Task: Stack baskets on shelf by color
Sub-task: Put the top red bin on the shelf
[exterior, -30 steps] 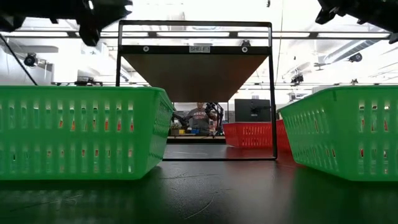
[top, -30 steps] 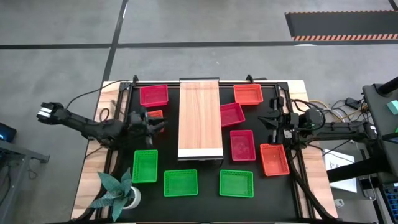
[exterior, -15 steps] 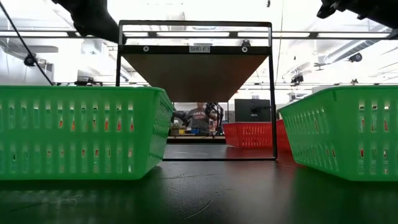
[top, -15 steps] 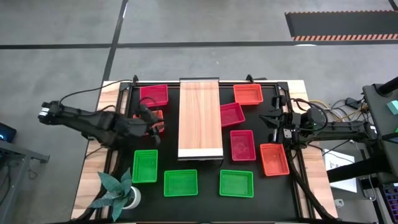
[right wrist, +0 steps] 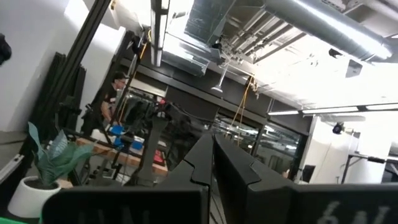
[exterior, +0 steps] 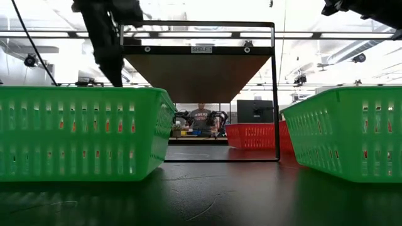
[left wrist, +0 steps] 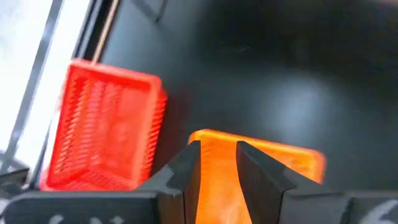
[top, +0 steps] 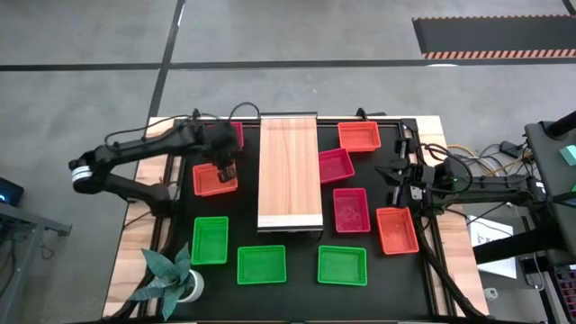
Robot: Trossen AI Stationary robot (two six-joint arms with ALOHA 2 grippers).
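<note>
My left gripper (top: 227,169) slants down over an orange-red basket (top: 214,180) left of the light-wood shelf (top: 288,175) and is open above it. My arm partly hides a crimson basket (top: 236,135) behind it. Two more crimson baskets (top: 335,166) (top: 351,209) and two orange-red ones (top: 359,135) (top: 397,230) lie right of the shelf. Three green baskets (top: 210,240) (top: 261,265) (top: 342,265) lie along the near side. My right gripper (top: 396,175) waits shut at the right edge, raised and pointing up. My left gripper has its two fingers apart over the orange-red basket, near the far right corner. The fingers slant down from the far left. The basket lies level with its open side up. It rests on the table.
A potted plant (top: 171,274) stands at the near left corner. In the low view the shelf board (exterior: 201,69) sits raised on a black frame, with green baskets (exterior: 81,132) (exterior: 345,132) close in front. A person sits in the room beyond the table.
My left arm has swung toward the far edge, and its gripper has tipped from nearly level to pointing down. The orange-red basket below it, seen only as a narrow strip before, now lies flat with its open side up, a little nearer the table's left edge.
</note>
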